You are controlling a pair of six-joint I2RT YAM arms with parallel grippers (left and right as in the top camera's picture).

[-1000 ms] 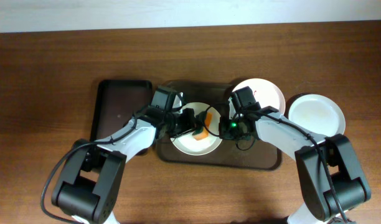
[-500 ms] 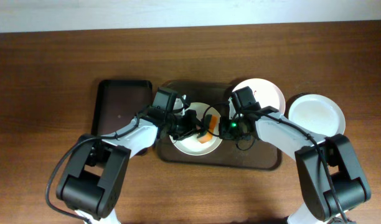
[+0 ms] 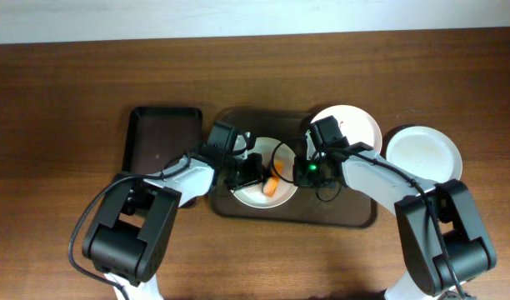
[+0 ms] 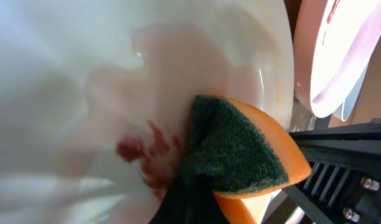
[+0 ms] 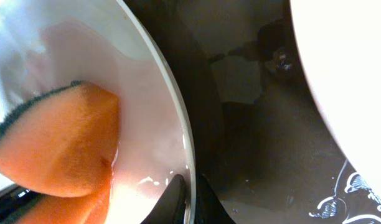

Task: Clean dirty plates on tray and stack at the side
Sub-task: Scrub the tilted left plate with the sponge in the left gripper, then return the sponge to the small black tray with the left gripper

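Observation:
A white plate (image 3: 253,197) lies on the left half of the dark brown tray (image 3: 338,218). My left gripper (image 3: 257,172) is shut on an orange sponge with a green scouring face (image 3: 272,186) and presses it on this plate. In the left wrist view the sponge (image 4: 240,149) sits beside a red smear (image 4: 147,155) on the plate (image 4: 84,68). My right gripper (image 3: 303,172) is shut on the plate's right rim (image 5: 154,81), one finger on each side (image 5: 189,194). A second plate (image 3: 357,125) with a small red mark lies on the tray's right part. A third plate (image 3: 423,154) lies on the tabletop, right of the tray.
A smaller black tray (image 3: 159,140) stands left of the brown tray. Both arms cross over the brown tray's front half. The wood-grain tabletop (image 3: 72,100) lies around the trays.
My left gripper has pressed the sponge down onto the left plate. My right gripper has stayed on the plate's rim.

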